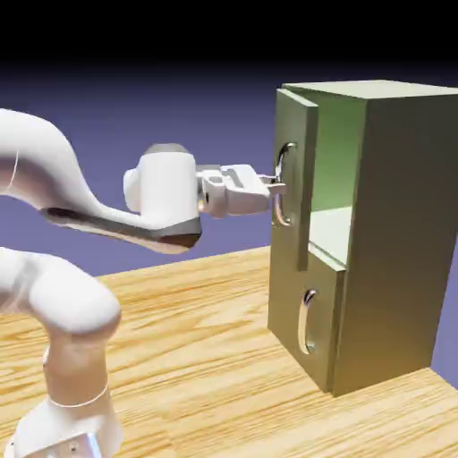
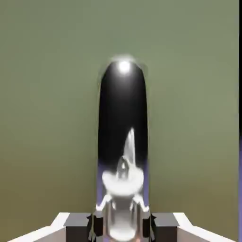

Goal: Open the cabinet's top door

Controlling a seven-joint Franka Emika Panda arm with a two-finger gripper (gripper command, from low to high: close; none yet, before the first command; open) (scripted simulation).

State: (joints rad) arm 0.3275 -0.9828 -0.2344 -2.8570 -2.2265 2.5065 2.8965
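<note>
The olive-green cabinet [image 1: 398, 241] stands on the table at the exterior view's right. Its top door [image 1: 295, 152] stands ajar, pulled a little way out from the cabinet front so the pale inside shows behind it. My gripper [image 1: 274, 188] reaches in level from the left and is shut on the top door's curved silver handle [image 1: 283, 183]. In the hand view the handle [image 2: 123, 137] fills the middle as a dark shiny bar against the green door [image 2: 47, 104], with my grey fingertips [image 2: 78, 222] pressed against it at the bottom edge.
Below the top door is the shorter lower door [image 1: 313, 322], closed, with its small silver handle [image 1: 307, 322]. The wooden table [image 1: 206, 358] stretches out in front of the cabinet. My arm's white base and elbow [image 1: 63, 313] stand at the lower left.
</note>
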